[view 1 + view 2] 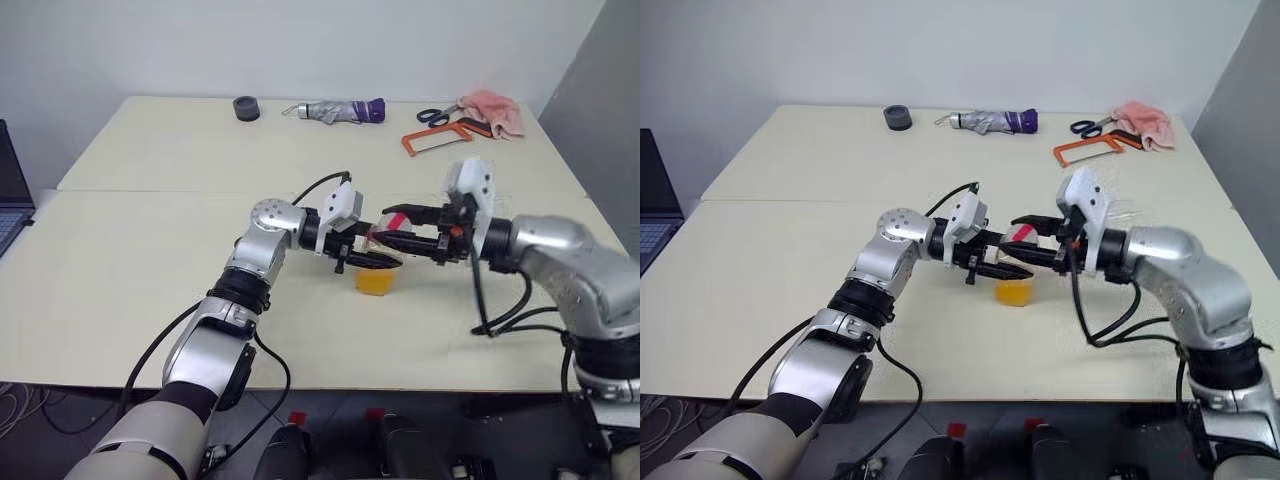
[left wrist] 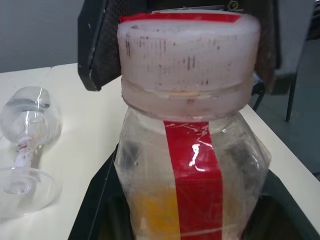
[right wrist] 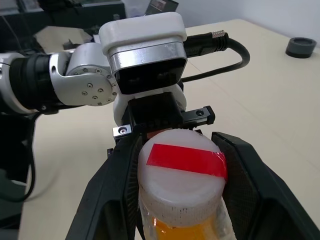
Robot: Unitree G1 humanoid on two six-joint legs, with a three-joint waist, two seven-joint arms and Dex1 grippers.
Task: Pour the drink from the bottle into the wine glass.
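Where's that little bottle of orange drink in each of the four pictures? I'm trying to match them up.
Left eye view: the bottle is mid-table, where the two arms meet.
Right eye view: the same spot, slightly right of centre.
Left wrist view: close up, its body gripped by the left gripper.
Right wrist view: seen from above, its cap between the fingers of the right gripper.
Shared landmark: the red strip across the cap and down the side.

My left gripper (image 1: 368, 262) points right, roughly level and clamped tight, while my right gripper (image 1: 400, 228) reaches in from the opposite side, its black fingers (image 3: 107, 197) standing partly apart, both forearms meeting mid-front.
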